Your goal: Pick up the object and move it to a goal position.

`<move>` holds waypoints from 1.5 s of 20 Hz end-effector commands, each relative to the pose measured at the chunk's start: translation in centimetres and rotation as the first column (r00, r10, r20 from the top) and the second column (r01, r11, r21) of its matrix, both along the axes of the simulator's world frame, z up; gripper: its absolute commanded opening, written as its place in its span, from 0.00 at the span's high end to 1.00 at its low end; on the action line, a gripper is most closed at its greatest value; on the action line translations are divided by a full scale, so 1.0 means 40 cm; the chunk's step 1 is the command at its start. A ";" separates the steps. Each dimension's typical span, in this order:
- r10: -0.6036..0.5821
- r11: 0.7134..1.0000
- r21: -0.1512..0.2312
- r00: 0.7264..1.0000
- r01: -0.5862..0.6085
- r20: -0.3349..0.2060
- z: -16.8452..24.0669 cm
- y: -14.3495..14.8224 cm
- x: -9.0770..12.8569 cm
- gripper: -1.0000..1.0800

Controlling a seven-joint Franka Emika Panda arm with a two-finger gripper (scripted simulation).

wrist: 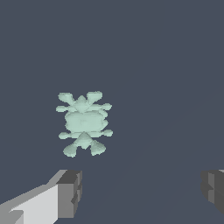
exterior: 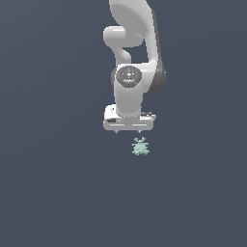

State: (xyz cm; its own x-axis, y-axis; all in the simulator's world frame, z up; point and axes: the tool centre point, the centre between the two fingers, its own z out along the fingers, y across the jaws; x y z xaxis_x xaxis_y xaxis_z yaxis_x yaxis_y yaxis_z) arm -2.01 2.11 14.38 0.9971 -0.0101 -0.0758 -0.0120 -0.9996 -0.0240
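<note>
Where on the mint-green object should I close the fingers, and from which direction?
Probably the object's blocky middle, coming straight down from above: it lies flat on the floor, and the stubby protrusions at both ends look poor to pinch. The open gripper is not yet over it.

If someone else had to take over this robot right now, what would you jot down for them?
Hand: open and empty, fingers spread wide, above the dark floor.
Object: the mint-green lumpy thing lies on the floor untouched. In the exterior view it sits just below the hand and slightly toward that view's right; in the wrist view it is off to one side, not between the fingers.
Done: nothing grasped yet.
Left: line the hand up over the object, lower, close, lift, carry it to the goal. No goal marker shows in either view.
</note>
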 end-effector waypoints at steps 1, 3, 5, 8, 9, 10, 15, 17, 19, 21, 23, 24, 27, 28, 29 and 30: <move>0.007 1.000 -0.003 1.000 -0.007 0.007 -0.014 0.017 0.007 0.04; 0.015 1.000 -0.008 1.000 -0.015 0.017 -0.030 0.037 0.017 0.04; 0.025 1.000 -0.013 0.999 -0.025 0.029 -0.051 0.062 0.028 0.04; 0.042 0.999 -0.019 0.998 -0.041 0.049 -0.084 0.103 0.043 0.04; 0.046 0.999 -0.021 0.997 -0.045 0.055 -0.093 0.115 0.047 0.04; 0.050 0.999 -0.022 0.997 -0.049 0.060 -0.101 0.125 0.050 0.04; 0.062 0.998 -0.025 0.995 -0.060 0.074 -0.125 0.156 0.059 0.04; 0.063 0.998 -0.025 0.995 -0.061 0.075 -0.127 0.159 0.060 0.04; 0.063 0.998 -0.024 0.995 -0.061 0.072 -0.126 0.157 0.058 0.04; 0.063 0.998 -0.024 0.995 -0.061 0.072 -0.134 0.157 0.058 0.04; 0.063 0.998 -0.024 0.995 -0.061 0.073 -0.149 0.157 0.057 0.04; 0.063 0.998 -0.024 0.995 -0.061 0.073 -0.160 0.157 0.057 0.04; 0.063 0.998 -0.025 0.995 -0.062 0.074 -0.201 0.158 0.056 0.04; 0.063 0.998 -0.025 0.995 -0.062 0.074 -0.214 0.158 0.056 0.04; 0.063 0.998 -0.025 0.995 -0.062 0.075 -0.225 0.159 0.056 0.04; 0.063 0.998 -0.025 0.995 -0.062 0.075 -0.234 0.159 0.056 0.04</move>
